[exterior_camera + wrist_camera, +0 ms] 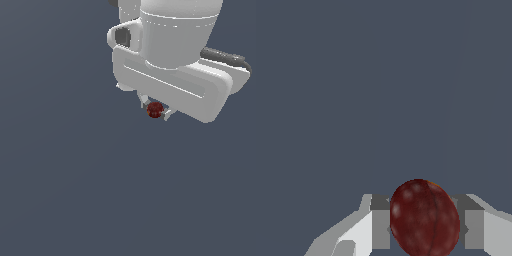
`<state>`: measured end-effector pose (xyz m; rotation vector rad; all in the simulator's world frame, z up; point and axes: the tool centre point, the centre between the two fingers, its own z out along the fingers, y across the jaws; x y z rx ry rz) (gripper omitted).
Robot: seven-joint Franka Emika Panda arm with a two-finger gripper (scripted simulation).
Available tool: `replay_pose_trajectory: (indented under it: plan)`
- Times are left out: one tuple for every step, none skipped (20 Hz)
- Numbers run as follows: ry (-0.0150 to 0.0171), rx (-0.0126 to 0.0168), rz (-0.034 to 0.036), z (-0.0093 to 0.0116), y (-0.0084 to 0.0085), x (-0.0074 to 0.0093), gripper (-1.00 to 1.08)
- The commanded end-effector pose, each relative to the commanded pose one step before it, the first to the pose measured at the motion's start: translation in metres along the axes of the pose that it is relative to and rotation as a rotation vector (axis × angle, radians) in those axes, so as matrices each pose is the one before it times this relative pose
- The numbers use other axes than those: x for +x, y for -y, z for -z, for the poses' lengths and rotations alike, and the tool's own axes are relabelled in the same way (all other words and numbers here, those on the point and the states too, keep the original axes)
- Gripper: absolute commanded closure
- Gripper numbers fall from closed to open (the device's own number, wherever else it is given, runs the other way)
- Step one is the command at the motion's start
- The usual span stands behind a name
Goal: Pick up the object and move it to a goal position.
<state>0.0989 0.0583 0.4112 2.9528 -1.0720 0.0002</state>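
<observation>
The ball (424, 219) sits right between the jaws of the gripper (156, 111), which squeeze it on both sides. It looks tiny, light, round and a bit bumpy, so it could slip; holding its middle seems safest.

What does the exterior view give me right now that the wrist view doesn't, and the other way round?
Only the exterior view shows the white arm body above the gripper and how tiny the dark red ball is beside it. Only the wrist view shows the ball close up, its mottled skin, and a finger pressed against each side. Both show the ball between the fingers and a plain dark grey background, with no goal marker visible.
</observation>
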Motion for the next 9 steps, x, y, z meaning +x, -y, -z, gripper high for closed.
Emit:
replay_pose_trajectory:
  plan:
    - [0.00004, -0.00004, 0.00005, 0.00332, 0.00137, 0.00118, 1.08]
    - [0.00000, 0.00000, 0.00000, 0.00084, 0.00039, 0.00034, 1.08]
    - [0.00000, 0.00000, 0.00000, 0.00069, 0.00033, 0.00029, 1.08]
    - [0.00000, 0.00000, 0.00000, 0.00054, 0.00028, 0.00024, 1.08]
    - [0.00000, 0.00000, 0.00000, 0.00041, 0.00023, 0.00020, 1.08]
    - [0.00000, 0.00000, 0.00000, 0.00029, 0.00018, 0.00015, 1.08]
    - [0.00000, 0.00000, 0.00000, 0.00019, 0.00013, 0.00011, 1.08]
    - [0.00000, 0.00000, 0.00000, 0.00010, 0.00008, 0.00006, 1.08]
    - [0.00000, 0.00000, 0.00000, 0.00003, 0.00002, 0.00002, 1.08]
